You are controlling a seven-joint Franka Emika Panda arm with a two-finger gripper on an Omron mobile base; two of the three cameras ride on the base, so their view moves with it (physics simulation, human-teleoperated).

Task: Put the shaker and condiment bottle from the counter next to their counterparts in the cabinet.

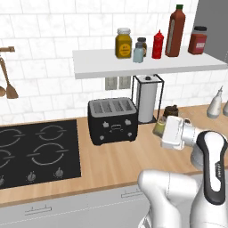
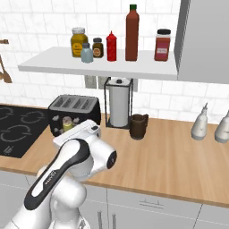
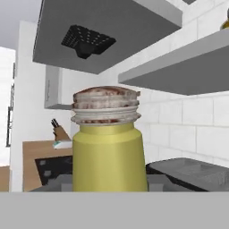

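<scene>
My gripper [image 3: 109, 184] is shut on the small yellow-green shaker [image 3: 109, 152], whose grey cap points up toward the underside of the cabinet shelf [image 3: 179, 67]. From the base, the shaker [image 1: 159, 128] [image 2: 67, 123] hangs over the counter [image 1: 116, 160], right of the toaster and well below the shelf [image 1: 147, 67]. The tall dark-red condiment bottle [image 1: 175, 31] [image 2: 132, 33] stands upright on the shelf, just right of the short red squeeze bottle [image 1: 157, 44]. The pale blue shaker [image 1: 138, 54] [image 2: 86, 53] stands left of that squeeze bottle.
A black toaster [image 1: 112, 120], a paper towel holder [image 1: 147, 98] and a brown mug [image 2: 138, 126] stand at the back of the counter. The stove [image 1: 35, 151] is at left. A mustard jar [image 1: 123, 43] and a red jar [image 1: 197, 40] share the shelf. White bottles [image 2: 200, 121] stand far right.
</scene>
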